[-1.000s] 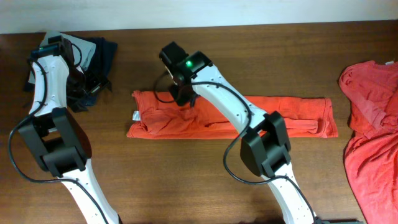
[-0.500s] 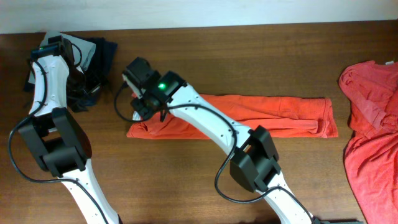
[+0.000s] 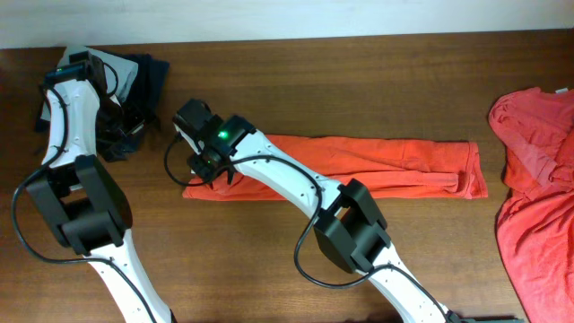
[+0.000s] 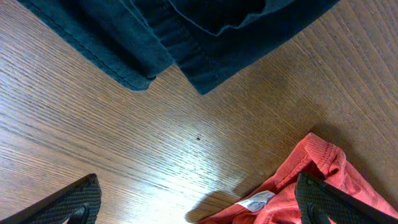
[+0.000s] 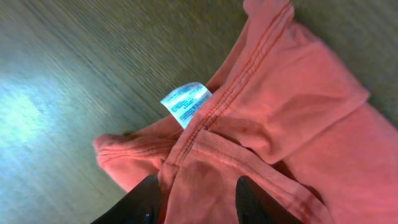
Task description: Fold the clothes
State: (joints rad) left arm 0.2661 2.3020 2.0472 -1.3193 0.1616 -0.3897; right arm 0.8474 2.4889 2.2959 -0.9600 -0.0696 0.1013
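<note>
The long red shirt (image 3: 404,161) lies flat on the brown table (image 3: 359,81), folded into a thin strip. The right gripper (image 5: 198,199) is over the neck end of this shirt. Its two black fingers (image 5: 140,202) stand a little apart, with the red cloth below them. They are not squeezing the cloth, but I cannot tell if they are touching it. Just ahead of the fingers is the small white label (image 5: 185,102), stuck to the neck seam. The rest of the strip runs away behind the gripper, under its arm.

The left gripper (image 4: 196,180) is spread wide and has nothing in it. Bare wood lies right below it. Dark blue clothes (image 4: 186,37) sit just ahead of it. The neck end of the red shirt peeks in beside one of its fingers.

Another red shirt (image 3: 534,179) lies crumpled far from both grippers, at the table's edge.
</note>
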